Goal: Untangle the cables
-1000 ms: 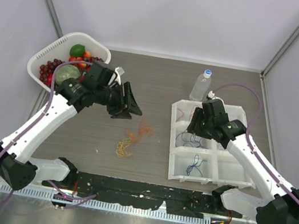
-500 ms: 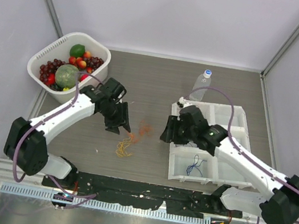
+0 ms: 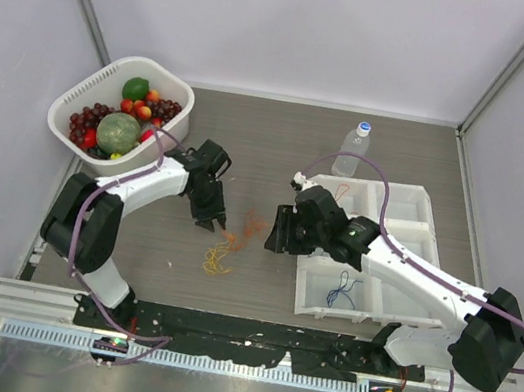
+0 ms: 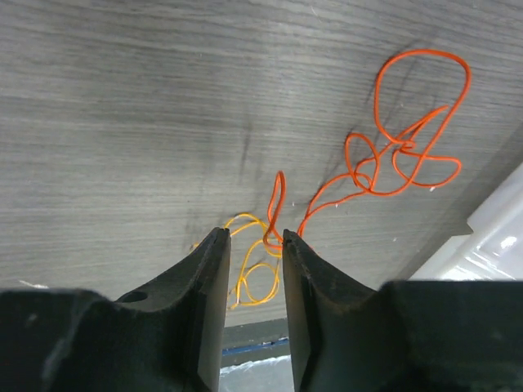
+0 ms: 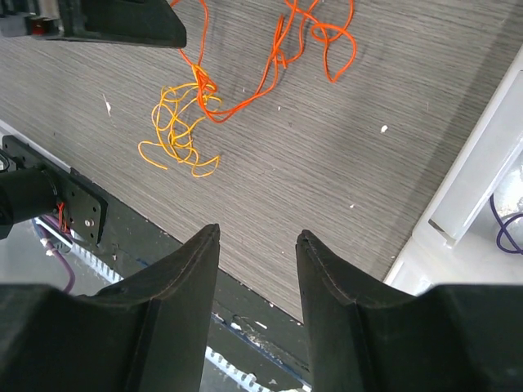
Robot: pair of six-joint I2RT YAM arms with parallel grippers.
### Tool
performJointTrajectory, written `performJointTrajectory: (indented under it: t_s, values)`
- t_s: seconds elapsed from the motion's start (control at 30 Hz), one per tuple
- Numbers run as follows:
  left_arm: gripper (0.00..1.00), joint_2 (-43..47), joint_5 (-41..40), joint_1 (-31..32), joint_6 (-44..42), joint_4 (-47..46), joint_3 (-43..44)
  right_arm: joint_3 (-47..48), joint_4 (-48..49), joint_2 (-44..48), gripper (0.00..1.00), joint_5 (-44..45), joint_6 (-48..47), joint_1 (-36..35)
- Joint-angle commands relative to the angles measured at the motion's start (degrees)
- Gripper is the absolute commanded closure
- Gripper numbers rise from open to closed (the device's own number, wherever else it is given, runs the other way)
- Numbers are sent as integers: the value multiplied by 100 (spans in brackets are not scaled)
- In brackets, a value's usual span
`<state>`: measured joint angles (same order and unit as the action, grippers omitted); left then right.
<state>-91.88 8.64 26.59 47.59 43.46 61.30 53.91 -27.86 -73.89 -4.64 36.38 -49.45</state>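
Note:
The cables lie tangled on the table between the arms: an orange cable (image 3: 255, 223) (image 4: 409, 147) (image 5: 274, 57) knotted into a yellow cable (image 3: 217, 259) (image 4: 255, 273) (image 5: 176, 122). My left gripper (image 3: 214, 220) (image 4: 254, 237) stands open right over the knot, with the orange loop and yellow strands between its fingertips and the orange loop against the right one. My right gripper (image 3: 272, 241) (image 5: 258, 233) hangs open above bare table just right of the tangle, nothing between its fingers.
A white compartment tray (image 3: 412, 207) (image 5: 478, 188) sits at the right with a blue cable (image 3: 340, 291) and a red one in its cells. A clear bottle (image 3: 351, 149) stands behind it. A white basket (image 3: 181, 92) of fruit is at the back left.
My left gripper has come down onto the tangle and its jaws have narrowed. My right arm has swung left from over the tray to beside the cables.

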Motion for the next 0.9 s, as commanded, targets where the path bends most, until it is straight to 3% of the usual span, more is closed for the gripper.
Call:
performJointTrajectory:
  t_s: [0.0, 0.1, 0.17, 0.33, 0.53, 0.7, 0.87]
  values:
    - [68, -251, -118, -22, -75, -347, 66, 243, 140, 112, 52, -89, 27, -38]
    - [91, -279, -99, -22, -128, -269, 154, 330, 131, 50, 52, -212, -25, -82]
    - [100, 10, -170, -13, -110, -189, 181, 444, 210, -38, 50, -265, -78, -170]
    - [100, 1257, -48, -13, -57, 153, 295, 506, 921, -213, 39, -721, -123, -276]
    - [100, 2559, 383, -5, 101, 557, 602, 840, 2002, -635, 37, -986, 27, -346]
    - [100, 2991, 577, -13, 31, 997, 1287, 1419, 2363, -925, 37, -661, 45, -513]
    - [100, 2877, 752, -13, -136, 1454, 2095, 1571, 2494, -812, 39, 130, 9, -636]
